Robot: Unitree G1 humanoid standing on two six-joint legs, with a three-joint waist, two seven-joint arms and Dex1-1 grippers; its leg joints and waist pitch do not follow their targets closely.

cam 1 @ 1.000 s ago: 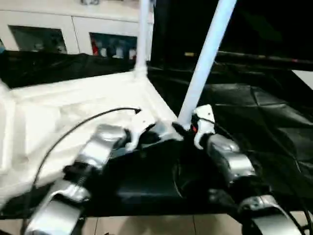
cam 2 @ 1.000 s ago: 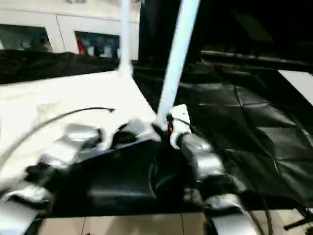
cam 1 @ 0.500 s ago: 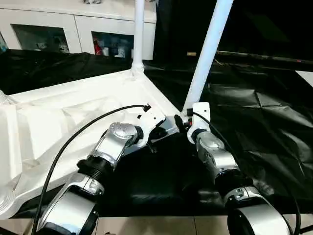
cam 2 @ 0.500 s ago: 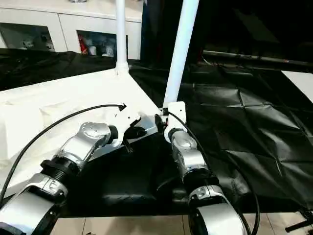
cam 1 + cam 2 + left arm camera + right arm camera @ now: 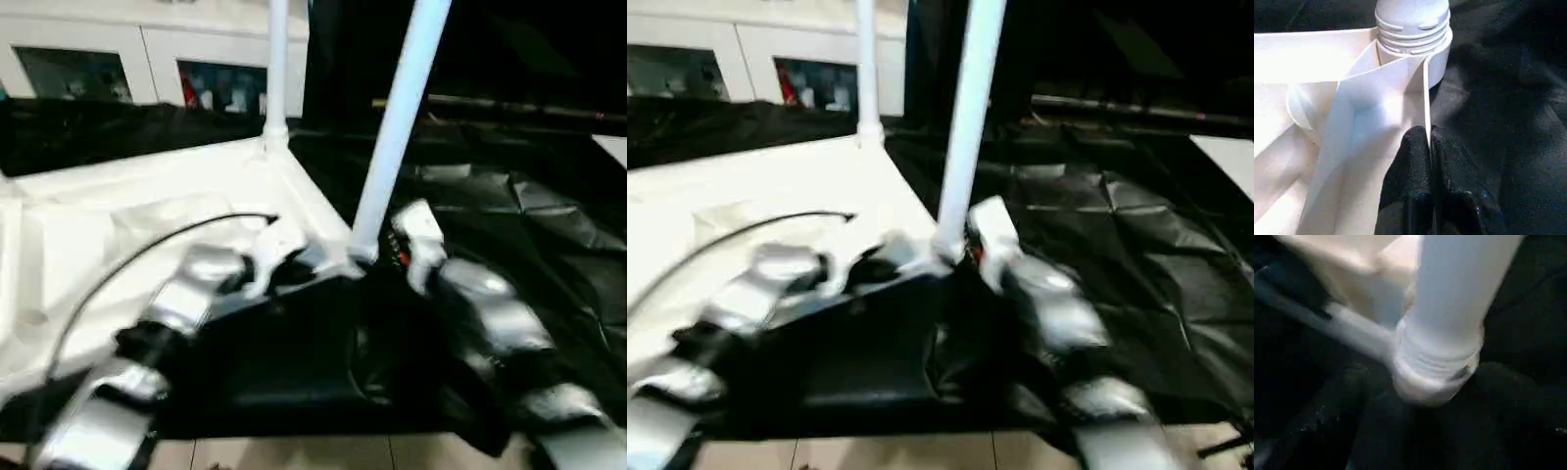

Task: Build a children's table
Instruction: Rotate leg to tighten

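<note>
At table corner (image 5: 1400, 93), left tool (image 5: 1429, 147) pinching rim, right tool (image 5: 416, 240) beside leg (image 5: 397, 127), gap unclear

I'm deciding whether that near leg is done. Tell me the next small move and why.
Probably bring the right pincer back around the near leg just above its threaded base and give another turn. Thread ridges are exposed above the corner socket, so it may not be fully seated, and the left pincer pinches the tabletop's rim, steadying it.

Both legs (image 5: 402, 117) cut off at top edge (head views); forearms (image 5: 490, 318) motion-blurred.
</note>
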